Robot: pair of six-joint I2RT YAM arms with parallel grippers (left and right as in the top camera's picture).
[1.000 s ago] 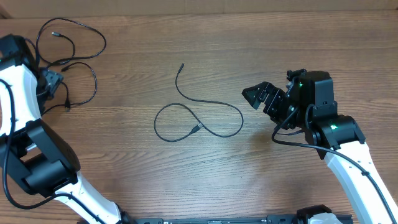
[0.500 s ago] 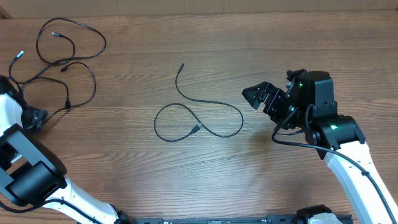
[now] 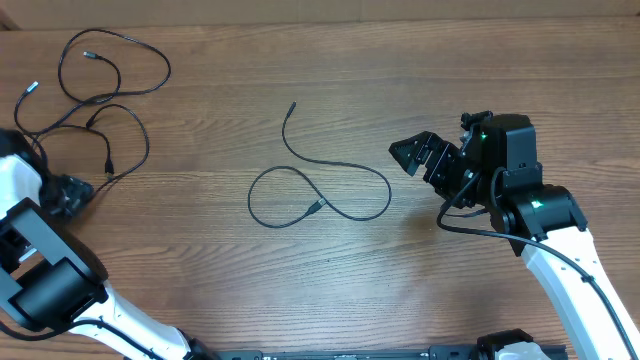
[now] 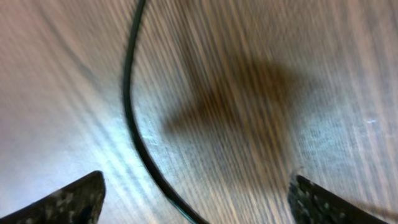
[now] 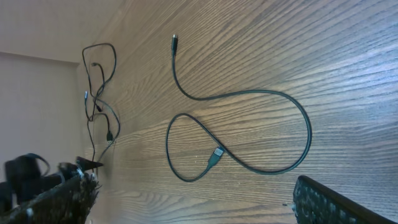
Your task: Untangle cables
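Several thin black cables point(image 3: 95, 95) lie in a loose tangle at the far left of the table, also seen in the right wrist view point(image 5: 99, 81). One separate black cable point(image 3: 320, 190) lies in a figure-eight loop at mid table and shows in the right wrist view point(image 5: 239, 134). My left gripper point(image 3: 70, 190) sits low at the left edge, just below the tangle. It is open point(image 4: 198, 199), with one cable strand point(image 4: 130, 118) running between its fingertips on the wood. My right gripper point(image 3: 412, 152) is open and empty point(image 5: 196, 199), to the right of the looped cable.
The wooden table point(image 3: 330, 270) spans the view. Its far edge meets a pale wall point(image 3: 300, 10). My left arm's white links point(image 3: 40, 250) fill the near-left corner; my right arm point(image 3: 540, 220) stands at the right.
My left gripper has moved from the tangle down toward the near-left. The tangled cables have shifted and spread, with one plug end now lying out to the left. The right arm has not moved.
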